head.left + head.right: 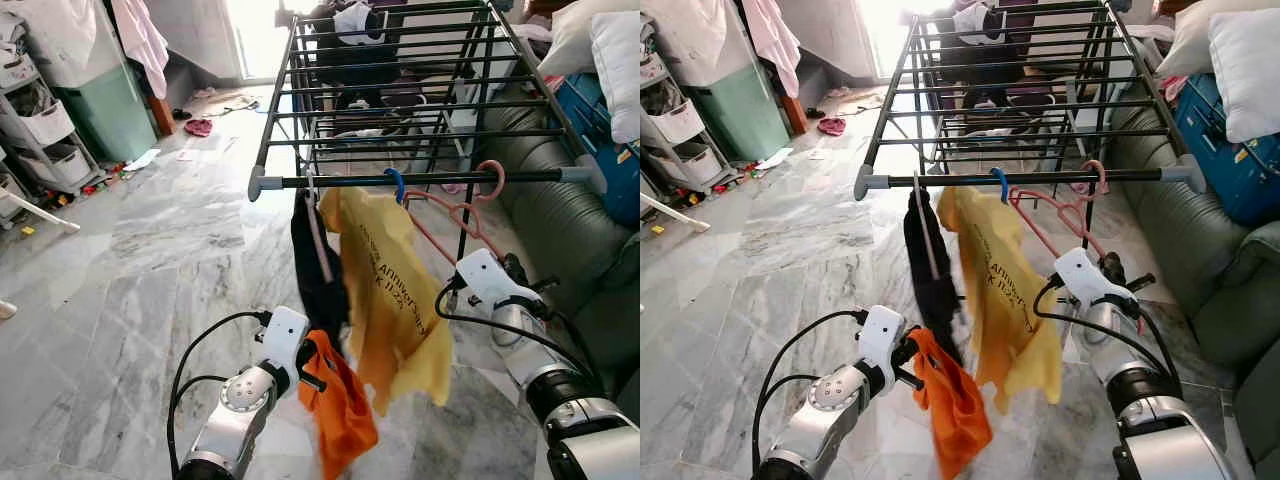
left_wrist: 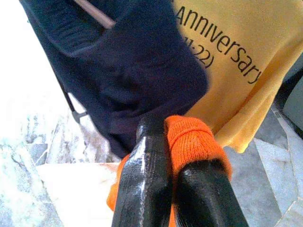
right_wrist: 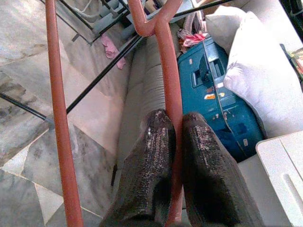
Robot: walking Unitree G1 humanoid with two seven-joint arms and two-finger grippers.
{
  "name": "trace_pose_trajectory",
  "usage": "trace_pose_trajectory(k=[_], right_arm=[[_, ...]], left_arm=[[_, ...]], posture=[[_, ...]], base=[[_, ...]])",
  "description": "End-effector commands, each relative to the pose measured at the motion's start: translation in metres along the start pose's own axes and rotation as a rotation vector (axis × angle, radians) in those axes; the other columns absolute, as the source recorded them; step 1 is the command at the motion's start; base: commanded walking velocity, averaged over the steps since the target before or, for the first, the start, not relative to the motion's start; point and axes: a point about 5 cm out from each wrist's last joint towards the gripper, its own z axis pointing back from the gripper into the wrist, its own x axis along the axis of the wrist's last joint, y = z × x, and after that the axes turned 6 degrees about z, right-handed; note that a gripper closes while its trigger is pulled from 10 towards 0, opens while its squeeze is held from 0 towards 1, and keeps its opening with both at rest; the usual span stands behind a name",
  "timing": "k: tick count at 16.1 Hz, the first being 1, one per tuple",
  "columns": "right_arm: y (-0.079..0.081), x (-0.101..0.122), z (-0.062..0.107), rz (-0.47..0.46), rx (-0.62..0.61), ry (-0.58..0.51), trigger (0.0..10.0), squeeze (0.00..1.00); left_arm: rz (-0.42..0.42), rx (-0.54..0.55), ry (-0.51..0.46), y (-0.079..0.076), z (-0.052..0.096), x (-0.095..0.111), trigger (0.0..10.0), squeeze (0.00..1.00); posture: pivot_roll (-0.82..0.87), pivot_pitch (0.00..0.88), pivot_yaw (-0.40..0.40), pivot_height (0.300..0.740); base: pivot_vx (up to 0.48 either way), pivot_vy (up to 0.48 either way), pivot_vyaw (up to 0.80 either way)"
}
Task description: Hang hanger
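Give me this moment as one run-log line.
right tool: shut on salmon hanger, hook over rack front bar | left tool: shut on orange cloth | yellow shirt: hanging

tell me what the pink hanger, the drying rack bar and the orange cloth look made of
Pink hanger: likely plastic, smooth, rounded, evenly coloured with a slight sheen. Front bar of the drying rack: probably metal, thin straight black tube with grey end caps. Orange cloth: knitted fabric, ribbed weave visible where the left gripper pinches it.
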Motion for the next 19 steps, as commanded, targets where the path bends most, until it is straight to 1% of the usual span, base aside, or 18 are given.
trace_pose_trajectory(k=[1, 2, 5, 8, 11, 12, 13, 14, 15, 16, 17, 18, 19], right_arm=[[0.011, -0.008, 0.005, -0.015, 0.068, 0.024, 10.0, 0.79], [0.010, -0.013, 0.005, -0.021, 0.066, 0.038, 10.0, 0.98], [0.005, -0.020, 0.004, -0.017, 0.046, 0.061, 10.0, 0.98], [0.004, -0.019, 0.004, -0.031, 0.045, 0.057, 10.0, 0.99], [0.002, -0.011, 0.004, -0.109, 0.044, 0.010, 10.0, 1.00], [0.000, -0.010, 0.004, -0.115, 0.040, 0.002, 10.0, 1.00], [-0.003, -0.009, 0.003, -0.166, 0.060, 0.005, 10.0, 1.00], [-0.005, -0.009, 0.002, -0.199, 0.073, 0.019, 10.0, 1.00], [-0.005, -0.009, 0.002, -0.221, 0.080, 0.027, 10.0, 1.00], [-0.009, -0.008, 0.000, -0.222, 0.080, 0.020, 10.0, 1.00], [-0.014, -0.004, -0.004, -0.259, 0.093, 0.020, 10.0, 1.00], [-0.015, -0.002, -0.005, -0.279, 0.107, 0.018, 10.0, 1.00], [-0.019, 0.004, -0.008, -0.279, 0.131, 0.000, 10.0, 1.00]], left_arm=[[-0.013, 0.001, 0.000, 0.002, 0.000, 0.003, 10.0, 0.00], [-0.014, -0.002, 0.002, 0.002, 0.000, 0.003, 10.0, 0.00], [-0.017, -0.007, 0.009, 0.002, -0.001, 0.002, 10.0, 0.00], [-0.018, -0.009, 0.014, 0.002, -0.001, 0.002, 10.0, 0.00], [-0.019, -0.006, 0.019, 0.002, -0.001, 0.001, 10.0, 0.00], [-0.019, -0.006, 0.020, 0.003, -0.001, 0.001, 10.0, 0.00], [-0.019, -0.006, 0.023, 0.003, -0.001, 0.001, 10.0, 0.00], [-0.020, -0.007, 0.027, 0.003, -0.001, 0.000, 10.0, 0.00], [-0.020, -0.008, 0.028, 0.003, -0.001, 0.000, 10.0, 0.00], [-0.023, -0.013, 0.034, 0.002, -0.001, -0.001, 10.0, 0.00], [-0.027, -0.018, 0.041, 0.002, -0.001, -0.002, 10.0, 0.00], [-0.030, -0.020, 0.043, 0.002, -0.001, -0.002, 10.0, 0.00], [-0.033, -0.020, 0.048, 0.002, 0.000, -0.003, 10.0, 0.00]], posture=[[-0.12, 0.000, 0.073, 0.740], [-0.13, 0.000, 0.076, 0.740], [-0.13, 0.000, 0.079, 0.740], [-0.13, 0.000, 0.080, 0.740], [-0.13, 0.000, 0.080, 0.740], [-0.13, 0.000, 0.081, 0.740], [-0.14, 0.000, 0.084, 0.740], [-0.14, 0.000, 0.086, 0.740], [-0.14, 0.000, 0.086, 0.740], [-0.14, 0.000, 0.089, 0.740], [-0.14, 0.000, 0.091, 0.740], [-0.14, 0.000, 0.094, 0.740], [-0.14, 0.000, 0.096, 0.740]], base=[[0.000, 0.000, 0.00], [0.000, 0.000, 0.00], [0.000, 0.000, 0.00], [0.000, 0.000, 0.00], [0.000, 0.000, 0.00], [0.000, 0.000, 0.00], [0.000, 0.000, 0.00], [0.000, 0.000, 0.00], [0.000, 0.000, 0.00], [0.000, 0.000, 0.00], [0.000, 0.000, 0.00], [0.000, 0.000, 0.00], [0.000, 0.000, 0.00]])
